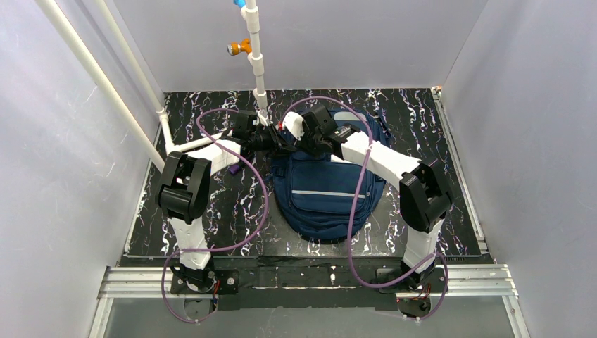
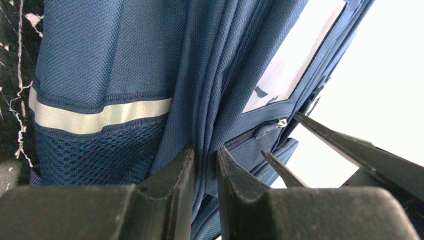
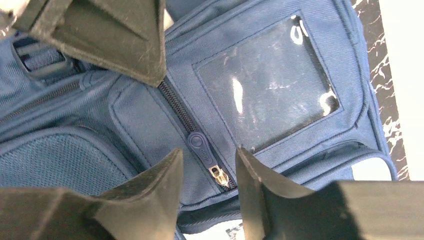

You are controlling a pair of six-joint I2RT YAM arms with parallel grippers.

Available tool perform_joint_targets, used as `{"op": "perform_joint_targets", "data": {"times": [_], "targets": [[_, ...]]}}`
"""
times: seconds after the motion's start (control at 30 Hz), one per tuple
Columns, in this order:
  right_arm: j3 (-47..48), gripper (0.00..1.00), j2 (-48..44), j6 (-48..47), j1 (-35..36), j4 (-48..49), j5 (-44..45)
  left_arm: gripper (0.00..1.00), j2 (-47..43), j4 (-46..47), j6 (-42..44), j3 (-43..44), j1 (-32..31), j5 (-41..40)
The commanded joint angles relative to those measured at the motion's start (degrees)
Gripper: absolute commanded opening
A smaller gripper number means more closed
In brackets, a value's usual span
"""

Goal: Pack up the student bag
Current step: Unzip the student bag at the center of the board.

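Note:
The navy student bag lies flat in the middle of the black marbled table, its top end toward the back. At that far end, on the bag's left side, my left gripper is shut on a fold of the blue fabric. My right gripper hovers over the same end with its jaws open. A blue zipper pull with a brass slider lies between its fingertips, free of both. The clear pocket window shows just beyond.
A white pipe stand with an orange fitting rises at the back, right behind both grippers. A slanted white pole runs along the left wall. Purple cables loop over the table beside the bag.

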Motion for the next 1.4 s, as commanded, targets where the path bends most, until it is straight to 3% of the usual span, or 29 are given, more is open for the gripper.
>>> {"op": "perform_joint_targets", "data": {"times": [0.0,0.13,0.3,0.37,0.47,0.57,0.77,1.07,1.2,1.23,1.3,1.33,1.37], "targets": [[1.55,0.48,1.57,-7.40,-0.07,-2.70,-1.40,0.00,0.06,0.10,-0.19,1.01,-1.23,3.95],[2.65,0.36,3.61,-8.96,-0.06,-5.42,-0.34,0.00,0.07,0.10,-0.37,1.09,-1.19,4.10],[0.87,0.43,4.47,-10.25,-0.08,-3.92,1.98,0.00,0.48,0.10,-0.44,1.35,-1.23,4.33],[0.80,0.41,5.48,-10.39,-0.23,-3.27,3.58,0.00,0.54,0.10,-0.40,1.40,-1.20,4.49],[1.67,0.18,7.48,-9.41,-0.32,-2.22,5.77,0.00,0.40,0.10,-0.27,1.19,-1.23,4.37],[2.63,0.02,7.79,-7.49,-0.32,-2.11,6.38,0.00,0.37,0.10,-0.38,1.06,-1.22,4.45],[-4.96,0.01,1.00,-7.18,-0.06,9.30,-0.39,0.00,0.78,0.10,-0.32,1.20,-1.26,4.67],[-5.20,0.01,-0.89,-9.49,0.56,9.29,-22.93,0.00,1.41,0.10,-0.65,1.79,-1.26,5.39],[-0.32,0.01,3.83,-3.68,0.49,17.04,-35.93,0.00,1.58,0.10,-0.67,2.02,-1.53,6.09],[-3.00,0.01,3.24,0.31,0.11,24.77,-37.56,0.00,1.21,0.10,-0.20,1.93,-1.64,6.16],[-4.93,0.01,3.41,7.46,-1.30,34.78,-36.73,0.00,1.07,0.18,-0.04,1.45,-1.74,6.59],[-4.39,0.01,4.21,11.37,-1.93,36.56,-34.01,0.00,0.58,0.23,0.13,0.83,-1.76,6.56],[-2.02,0.05,4.03,16.16,-2.37,32.68,-27.10,0.06,-0.70,0.18,0.77,0.02,-1.73,6.51]]}}
